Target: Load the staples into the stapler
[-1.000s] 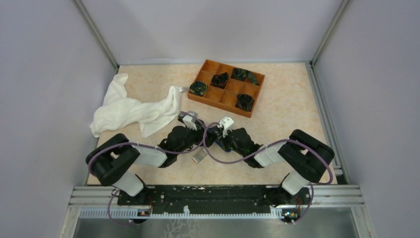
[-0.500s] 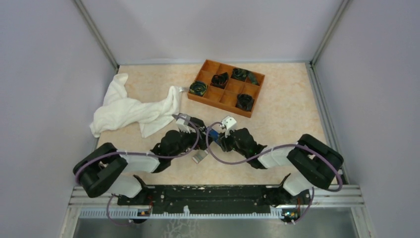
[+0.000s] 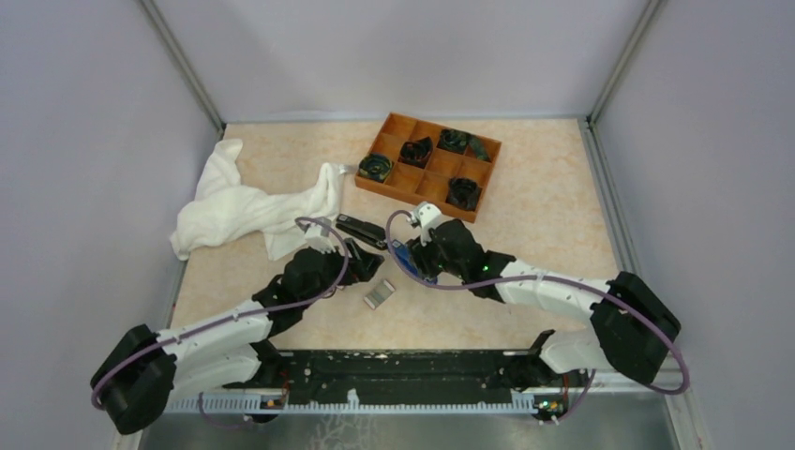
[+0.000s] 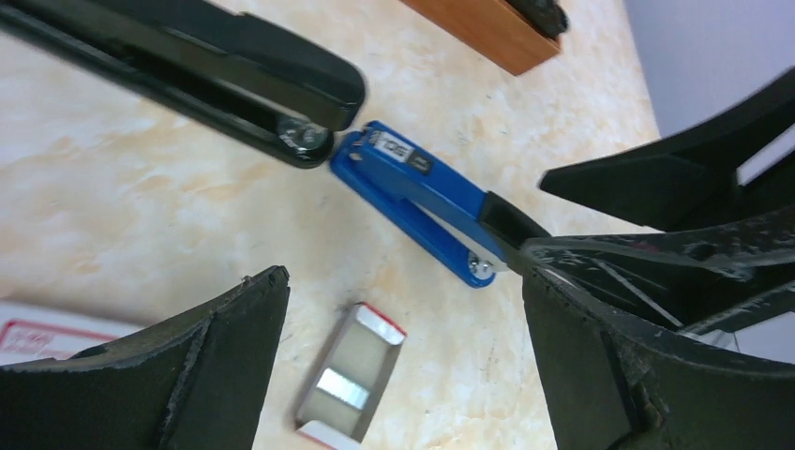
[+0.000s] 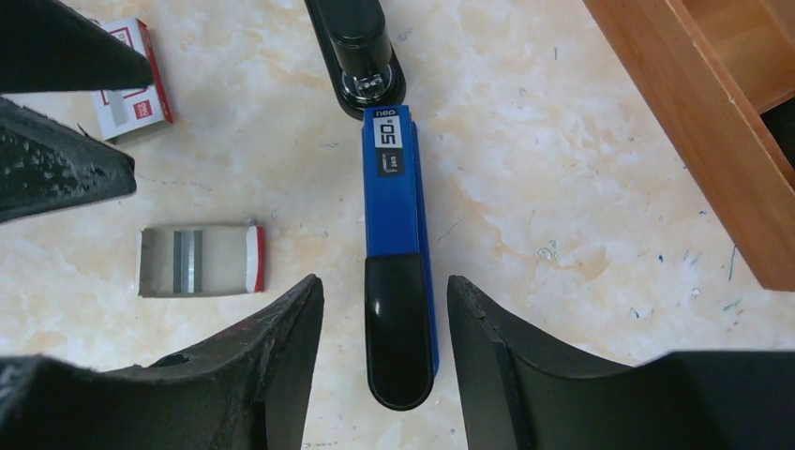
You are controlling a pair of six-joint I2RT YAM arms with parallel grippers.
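Note:
The black stapler (image 3: 361, 228) lies closed on the table and shows in the left wrist view (image 4: 187, 66) and the right wrist view (image 5: 356, 47). An open carton tray (image 3: 377, 293) holds a small silver block of staples (image 4: 340, 388), also seen in the right wrist view (image 5: 186, 260). The white carton sleeve with the red label (image 5: 131, 80) lies beside it. My left gripper (image 4: 403, 375) is open and empty, just above the tray. My right gripper (image 5: 384, 281) is open, its jaws on either side of the black rear end of a blue-and-black stapler (image 5: 398, 253).
The blue-and-black stapler (image 3: 398, 253) lies nose to nose with the black one. An orange divided tray (image 3: 394, 122) with dark rolled items stands at the back. A crumpled white towel (image 3: 253, 206) lies at the left.
Both arms have stretched out low over the table. My left gripper has drawn back toward the near left, uncovering the black stapler. My right gripper has risen and opened wider over the blue stapler.

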